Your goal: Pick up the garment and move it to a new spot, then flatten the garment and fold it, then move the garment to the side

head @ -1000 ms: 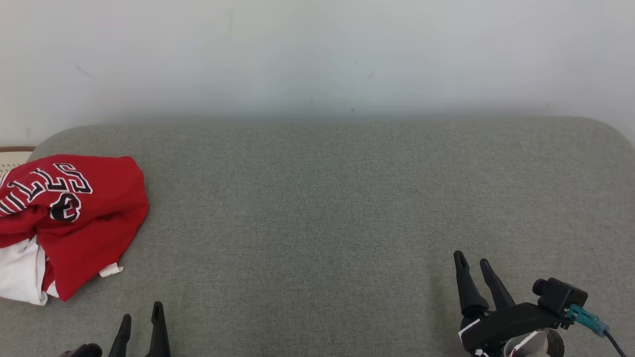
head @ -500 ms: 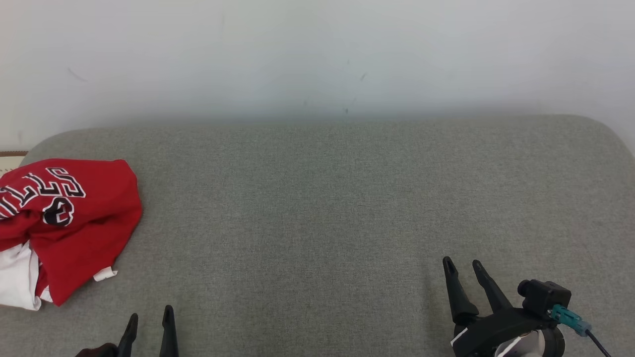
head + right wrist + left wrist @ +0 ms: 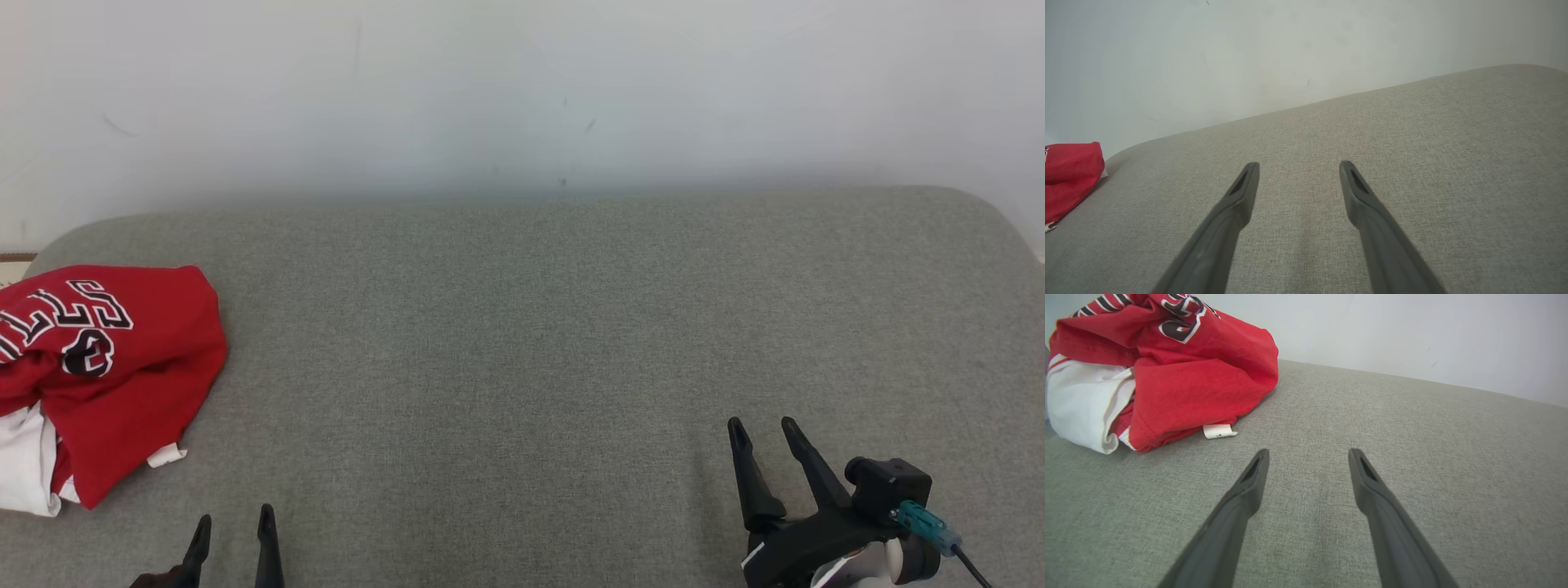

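Observation:
The garment [image 3: 106, 376] is a red jersey with black-and-white lettering and a white part, lying crumpled at the far left of the grey cushion; its left part runs out of the head view. The left wrist view has the garment [image 3: 1180, 371] at upper left, a white tag [image 3: 1218, 431] poking out from its hem. My left gripper [image 3: 232, 523] is open at the bottom left, a little short of the garment, nothing between its fingers. My right gripper [image 3: 763, 426] stands open over bare cushion at the lower right. A corner of the garment [image 3: 1067, 175] shows far left in the right wrist view.
The grey fabric cushion [image 3: 539, 343] spans the whole width, with rounded far corners. A pale wall [image 3: 522, 90] rises right behind its far edge. A strip of patterned surface [image 3: 12, 260] shows past the cushion's left corner.
The head view has shifted a little, so the garment sits further left and lower. The right gripper's fingertips stand slightly left of before. Both grippers stay open.

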Robot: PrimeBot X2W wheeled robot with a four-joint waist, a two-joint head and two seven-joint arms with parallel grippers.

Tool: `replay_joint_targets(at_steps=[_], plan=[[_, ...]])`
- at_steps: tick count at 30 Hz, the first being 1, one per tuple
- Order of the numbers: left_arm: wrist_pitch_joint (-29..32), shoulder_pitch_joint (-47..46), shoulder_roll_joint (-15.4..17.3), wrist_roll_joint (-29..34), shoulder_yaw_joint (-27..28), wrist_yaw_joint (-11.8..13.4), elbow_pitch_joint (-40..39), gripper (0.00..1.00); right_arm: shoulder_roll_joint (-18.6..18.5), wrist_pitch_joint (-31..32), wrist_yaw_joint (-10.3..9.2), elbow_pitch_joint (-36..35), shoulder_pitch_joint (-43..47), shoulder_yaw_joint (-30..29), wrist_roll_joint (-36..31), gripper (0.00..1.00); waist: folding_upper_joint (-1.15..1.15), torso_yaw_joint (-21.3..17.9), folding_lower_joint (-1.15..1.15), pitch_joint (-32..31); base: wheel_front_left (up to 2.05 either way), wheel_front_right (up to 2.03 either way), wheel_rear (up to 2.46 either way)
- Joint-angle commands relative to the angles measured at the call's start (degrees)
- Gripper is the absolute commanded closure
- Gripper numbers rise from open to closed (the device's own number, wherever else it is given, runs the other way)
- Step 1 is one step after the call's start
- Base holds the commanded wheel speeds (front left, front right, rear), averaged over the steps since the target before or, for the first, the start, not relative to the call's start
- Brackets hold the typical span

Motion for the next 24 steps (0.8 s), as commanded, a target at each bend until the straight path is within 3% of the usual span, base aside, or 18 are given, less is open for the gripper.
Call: replay_joint_targets(at_steps=[1,24], plan=[[-0.62,-0.25,0.36,1.62,0.02,0.29,-0.03,0.0,0.05,-0.55,0.04,-0.32,-0.58,-0.01,-1.6,0.0,0.0,-0.04,0.0,-0.12,0.0,0.0,0.0],[-2.61,1.66,0.62,9.8,2.82,3.66,-1.09,0.0,1.79,-2.66,0.04,0.39,1.2,-5.68,-15.42,0.0,0.0,-0.47,0.0,-1.26,0.0,0.0,0.0]])
